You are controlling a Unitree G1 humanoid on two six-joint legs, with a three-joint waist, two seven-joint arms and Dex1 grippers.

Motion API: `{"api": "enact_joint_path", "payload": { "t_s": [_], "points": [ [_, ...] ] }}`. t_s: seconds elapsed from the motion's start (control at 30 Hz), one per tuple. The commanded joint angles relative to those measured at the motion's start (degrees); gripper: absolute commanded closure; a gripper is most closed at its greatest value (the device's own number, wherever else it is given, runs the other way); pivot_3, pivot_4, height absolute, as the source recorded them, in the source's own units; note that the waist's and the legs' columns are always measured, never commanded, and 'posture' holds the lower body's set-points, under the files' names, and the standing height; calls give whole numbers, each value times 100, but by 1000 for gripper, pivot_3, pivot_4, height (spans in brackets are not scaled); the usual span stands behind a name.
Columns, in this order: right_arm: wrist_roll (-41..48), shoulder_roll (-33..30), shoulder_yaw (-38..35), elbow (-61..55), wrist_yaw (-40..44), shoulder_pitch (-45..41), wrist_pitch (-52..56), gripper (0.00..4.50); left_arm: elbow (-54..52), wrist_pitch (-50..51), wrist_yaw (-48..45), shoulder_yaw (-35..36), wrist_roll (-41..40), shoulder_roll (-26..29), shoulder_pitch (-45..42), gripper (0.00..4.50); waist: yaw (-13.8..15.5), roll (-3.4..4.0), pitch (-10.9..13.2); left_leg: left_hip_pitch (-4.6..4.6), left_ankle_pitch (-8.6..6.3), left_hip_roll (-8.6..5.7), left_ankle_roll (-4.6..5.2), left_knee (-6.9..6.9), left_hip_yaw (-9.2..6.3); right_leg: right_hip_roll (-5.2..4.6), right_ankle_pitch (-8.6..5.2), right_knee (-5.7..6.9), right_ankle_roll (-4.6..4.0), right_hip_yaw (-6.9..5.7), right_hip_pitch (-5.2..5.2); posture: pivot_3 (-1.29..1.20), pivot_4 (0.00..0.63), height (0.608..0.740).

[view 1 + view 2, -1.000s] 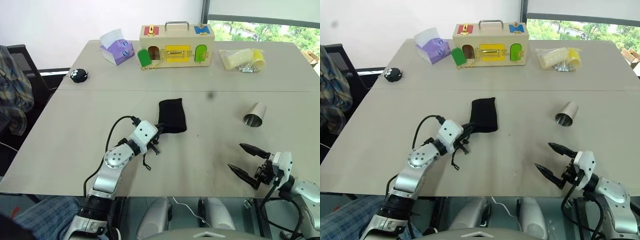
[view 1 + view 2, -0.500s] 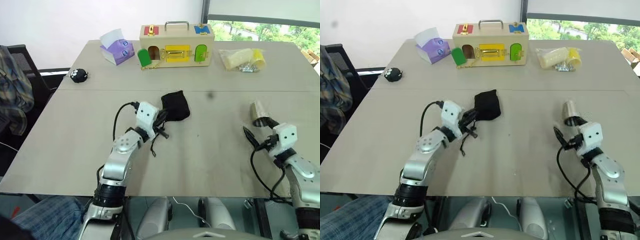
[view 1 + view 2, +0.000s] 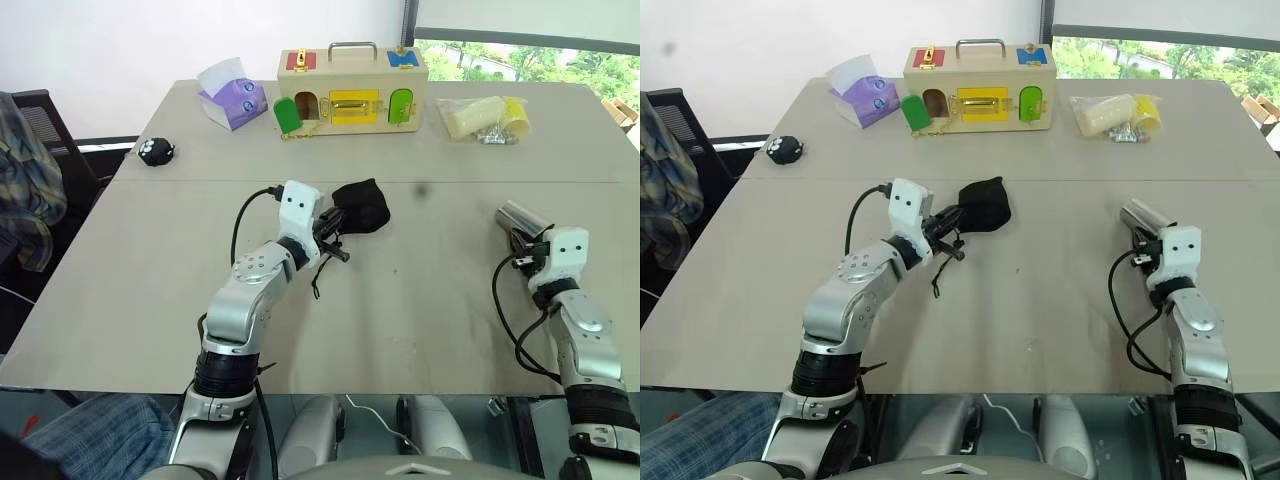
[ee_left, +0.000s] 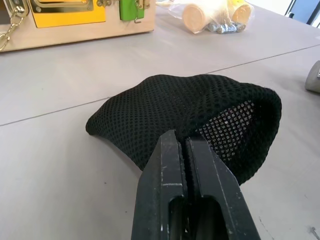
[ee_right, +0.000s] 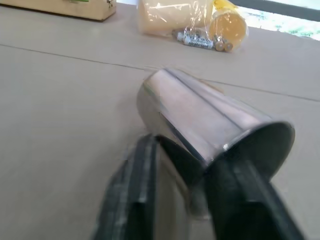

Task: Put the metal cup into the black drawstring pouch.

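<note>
Metal cup (image 3: 521, 219) lies on its side at the right of the grey table (image 3: 420, 300), held between the two black fingers of the right gripper (image 5: 197, 172), which close on its wall near the open rim; in the right wrist view one finger (image 5: 131, 200) sits against the outside of the cup and the other reaches into its open mouth, the shiny tapered body pointing away toward the far edge of the table.

Near the middle of the table, the black drawstring pouch (image 3: 362, 205) is pinched at its edge by the left gripper (image 4: 186, 150), whose fingers are pressed fully together on the mesh fabric. The pouch is bunched and lifted at that edge, and its mouth gapes slightly so the lighter inner mesh shows. A thin black cord (image 3: 318, 285) hangs down from the pouch beside the left wrist. Pouch and cup are well apart, the pouch to the left of the cup.

Along the far edge stand a wooden latch box (image 3: 352, 91) with coloured doors and a metal handle, a purple tissue pack (image 3: 234, 97) to its left, and a clear plastic bag with yellow contents (image 3: 485, 117) to its right. A small black spotted ball (image 3: 156, 151) rests at the far left.
</note>
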Motion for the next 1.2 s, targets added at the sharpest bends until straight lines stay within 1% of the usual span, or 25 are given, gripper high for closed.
{"api": "enact_joint_path", "payload": {
  "t_s": [0.03,0.1,0.2,0.3,0.4,0.47,0.57,0.7,0.93,1.03,1.2],
  "points": [
    [32,-39,-72,-146,15,-104,-243,4478,-215,137,107,170,-191,-64,-275,4500,-2,0,0,0,0,0,0,0,0,0,0,0,0,0,0,0,150,710],
    [-63,-117,107,-353,234,-44,-423,4478,-179,293,200,239,-262,-124,-383,4500,-7,0,0,0,0,0,0,0,1,0,0,0,0,1,0,0,150,710],
    [-206,-322,587,-989,847,91,-739,4478,-160,532,296,282,-336,-179,-518,4500,-52,1,1,-1,0,-1,0,0,1,0,0,-1,1,1,-2,0,150,710],
    [-131,-432,1163,-2068,1375,241,-670,4478,-192,767,302,297,-469,-223,-592,4500,-117,1,1,-2,0,1,0,0,-1,2,0,0,1,0,-4,0,150,710],
    [55,-327,1439,-2815,1466,212,-465,4478,-195,919,302,302,-568,-212,-652,4500,-134,0,1,-2,0,8,-2,0,-1,9,0,2,2,2,-7,0,150,710],
    [-86,-306,1709,-3070,1538,126,-381,4478,-171,1026,313,348,-645,-219,-709,4500,-115,0,1,-2,2,8,-5,0,-5,9,0,3,2,-2,-7,0,150,710],
    [-310,-155,2171,-3131,1562,-36,-260,4478,-120,1200,380,430,-787,-300,-787,4500,-108,-2,2,-3,2,4,-5,2,-5,7,0,1,2,0,-6,0,150,710],
    [-821,-243,2567,-2746,1671,-33,-396,4478,-134,1420,478,549,-958,-448,-917,4500,-79,-3,3,-8,2,4,-5,3,-12,6,0,-1,1,-8,-8,0,150,710],
    [-1273,-191,2600,-2307,1450,-156,-496,4478,-185,1516,455,454,-1007,-399,-887,4500,-110,-3,3,-7,2,-1,-6,1,-8,4,0,1,1,-2,-12,0,150,710],
    [-1245,90,2455,-2179,1143,-342,-133,4478,-248,1562,399,349,-1021,-395,-859,4500,-124,-3,3,-7,3,2,-8,1,-6,6,0,3,1,0,-14,0,150,710],
    [-1067,653,2493,-2312,869,-558,595,4478,-283,1550,321,271,-1038,-368,-836,4500,-114,-3,3,-9,5,2,-10,1,-5,7,1,6,0,4,-19,0,150,710]
  ]
}}
